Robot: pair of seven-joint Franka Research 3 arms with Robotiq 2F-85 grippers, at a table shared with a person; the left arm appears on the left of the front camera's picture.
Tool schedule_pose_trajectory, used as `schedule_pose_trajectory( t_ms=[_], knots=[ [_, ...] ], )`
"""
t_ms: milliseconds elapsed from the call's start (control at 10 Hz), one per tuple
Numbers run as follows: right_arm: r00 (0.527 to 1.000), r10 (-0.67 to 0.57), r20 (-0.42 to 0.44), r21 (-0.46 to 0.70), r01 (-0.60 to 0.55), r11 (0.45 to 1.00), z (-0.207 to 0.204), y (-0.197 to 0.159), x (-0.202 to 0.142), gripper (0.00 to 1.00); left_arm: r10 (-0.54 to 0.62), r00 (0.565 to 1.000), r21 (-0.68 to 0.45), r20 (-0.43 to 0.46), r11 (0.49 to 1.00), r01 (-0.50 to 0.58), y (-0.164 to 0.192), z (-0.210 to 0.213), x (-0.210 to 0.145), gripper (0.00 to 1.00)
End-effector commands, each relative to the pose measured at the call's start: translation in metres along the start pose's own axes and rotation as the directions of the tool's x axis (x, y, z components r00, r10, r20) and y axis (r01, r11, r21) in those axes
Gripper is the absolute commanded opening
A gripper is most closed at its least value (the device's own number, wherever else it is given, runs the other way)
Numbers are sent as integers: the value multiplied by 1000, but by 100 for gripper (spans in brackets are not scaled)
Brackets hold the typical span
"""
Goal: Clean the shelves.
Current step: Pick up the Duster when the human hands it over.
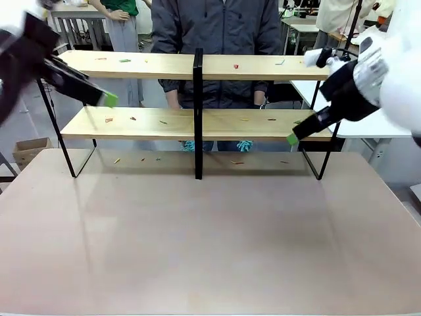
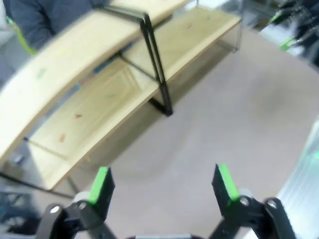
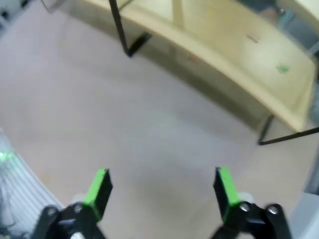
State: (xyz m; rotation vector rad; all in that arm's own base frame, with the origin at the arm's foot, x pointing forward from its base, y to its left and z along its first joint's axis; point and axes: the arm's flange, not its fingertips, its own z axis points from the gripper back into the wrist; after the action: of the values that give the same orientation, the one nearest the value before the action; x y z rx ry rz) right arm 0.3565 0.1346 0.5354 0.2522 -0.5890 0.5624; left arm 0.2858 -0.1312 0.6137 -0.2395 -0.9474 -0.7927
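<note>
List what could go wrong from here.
The left gripper and right gripper, both open and empty, hang near the shelves; a bump on the thin frame might shift them. The small scraps may be hard to pinch. The person stands close behind.

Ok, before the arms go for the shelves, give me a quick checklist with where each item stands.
1. Left gripper open and empty: ok.
2. Right gripper open and empty: ok.
3. Shelves standing level on the table: ok.
4. Scraps cleared: not ok, small bits lie on both tiers.
5. Person clear of the shelves: ok, the hands hang behind them.
</note>
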Motion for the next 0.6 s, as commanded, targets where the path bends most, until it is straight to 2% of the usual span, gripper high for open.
schedule_pose_trajectory(
  t_ms=[0,100,200,300,500],
  knots=[
    [963,-270,28,211,258,943,79,-35,7,100,144,987,-170,72,977,-131,44,54,-34,100],
    [942,-327,70,295,294,909,102,-48,-2,100,190,977,-248,94,955,-162,60,70,-55,100],
    [907,-413,76,370,359,857,121,-60,-8,100,253,958,-290,132,934,-207,75,84,-74,100],
    [883,-460,91,416,386,823,136,-71,-14,100,317,926,-313,205,918,-244,85,98,-92,100],
    [858,-496,133,450,393,802,154,-80,-24,100,377,877,-299,298,909,-290,81,105,-101,100]
  ],
)
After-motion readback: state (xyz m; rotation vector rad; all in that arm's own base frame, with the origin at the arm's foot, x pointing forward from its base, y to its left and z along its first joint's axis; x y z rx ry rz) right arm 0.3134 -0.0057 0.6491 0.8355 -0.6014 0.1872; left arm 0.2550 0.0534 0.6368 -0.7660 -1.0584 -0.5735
